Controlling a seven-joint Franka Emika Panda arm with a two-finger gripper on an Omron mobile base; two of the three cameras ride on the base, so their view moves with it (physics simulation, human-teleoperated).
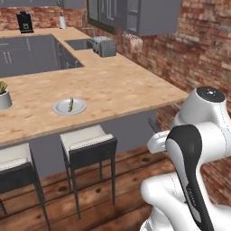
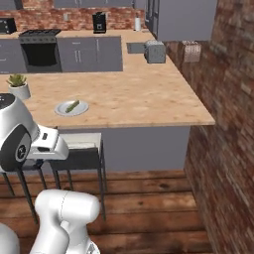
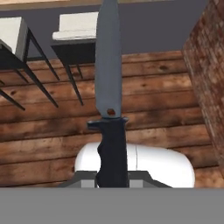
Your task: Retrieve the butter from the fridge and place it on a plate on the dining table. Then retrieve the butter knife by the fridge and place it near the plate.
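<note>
A: What was cut off or hidden?

B: In the hand view the butter knife (image 3: 109,87) ran past the top edge, so its tip was lost, and the base of its handle sank behind the lower band. The stools (image 3: 76,39) showed only partly, one seat clipped at the left and the other partly behind the knife.

A: And the base views?

B: The arm partly hid the gripper in the left one. The butter (image 1: 70,104) on the plate (image 1: 77,109) was too small to make out in detail. The potted plant (image 1: 3,94) was cut by the left edge, and the dining table (image 1: 113,85) ran off the left.
</note>
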